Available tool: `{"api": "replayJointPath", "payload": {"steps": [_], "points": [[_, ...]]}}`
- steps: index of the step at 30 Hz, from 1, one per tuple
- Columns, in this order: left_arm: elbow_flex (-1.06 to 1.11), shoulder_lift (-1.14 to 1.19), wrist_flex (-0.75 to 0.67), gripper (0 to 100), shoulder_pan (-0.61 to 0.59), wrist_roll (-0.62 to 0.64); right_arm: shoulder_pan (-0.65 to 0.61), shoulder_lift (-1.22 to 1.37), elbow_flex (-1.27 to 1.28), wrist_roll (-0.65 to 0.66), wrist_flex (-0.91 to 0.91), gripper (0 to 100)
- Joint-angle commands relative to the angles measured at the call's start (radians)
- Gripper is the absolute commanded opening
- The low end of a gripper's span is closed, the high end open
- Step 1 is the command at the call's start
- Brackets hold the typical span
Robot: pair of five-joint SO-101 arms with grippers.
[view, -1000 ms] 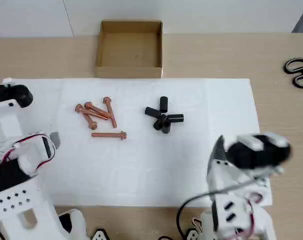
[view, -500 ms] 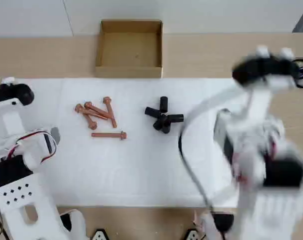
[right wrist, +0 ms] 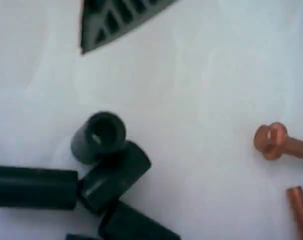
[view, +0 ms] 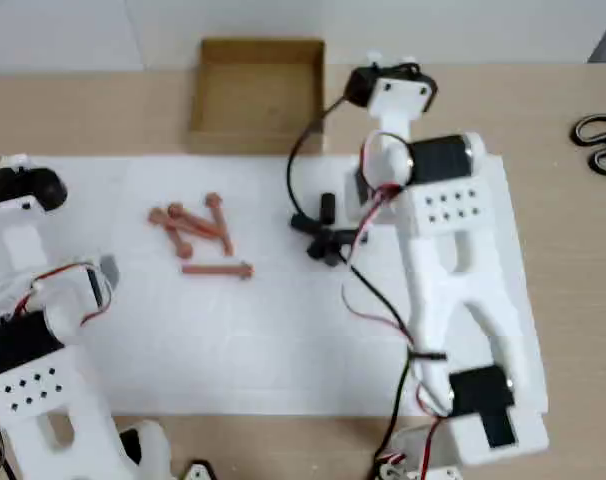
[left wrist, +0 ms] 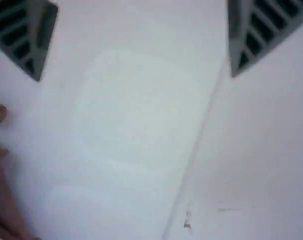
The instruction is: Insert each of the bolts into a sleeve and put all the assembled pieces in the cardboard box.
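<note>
Left gripper [left wrist: 136,75]: It is held low at the lower left of the high view, over the white sheet [view: 283,340]. The jaws are spread wide and nothing is held between them.
White sheet: It is laid flat on the worktop [view: 543,110], under all the small parts.
Bolts [view: 198,235]: These copper-coloured pieces are found left of the middle, in a loose pile with one laid apart just below. None has been put in a sleeve yet.
Bolt handling: They are judged small, light, hard and smooth, so they may roll or slip. One is best taken near the head, so the tip is left free.
Sleeves [view: 328,238]: These short black tubes are heaped at the middle, touching each other, near the bolts.
Sleeve handling: They are judged light, stiff and round. One is best pinched across its outer wall, with the hole kept clear.
Right gripper [view: 358,192]: It is stretched out over the sleeves. Whether it is open or closed cannot be told, and nothing is seen held.
Cardboard box [view: 258,95]: It is set at the top of the frame, open, with no finished piece seen inside.
Scissors [view: 598,140]: They are left at the upper right edge, well apart.
</note>
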Motion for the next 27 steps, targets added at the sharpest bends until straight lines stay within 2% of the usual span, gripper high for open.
{"api": "replayJointPath", "payload": {"steps": [1, 14, 19, 27], "points": [[-0.004, -0.002, -0.018, 23, -0.006, 0.005, -0.013, 0.053, -0.038, -0.008, -0.061, 18.3], [0.019, 0.0, -0.018, 23, -0.006, 0.006, -0.082, 0.249, -0.038, -0.018, -0.3, 18.4], [0.056, 0.0, -0.017, 23, -0.006, 0.006, -0.09, 0.338, -0.038, -0.103, -0.378, 18.3], [0.061, 0.0, -0.017, 23, -0.006, 0.006, -0.091, 0.435, -0.038, -0.112, -0.499, 18.3]]}}
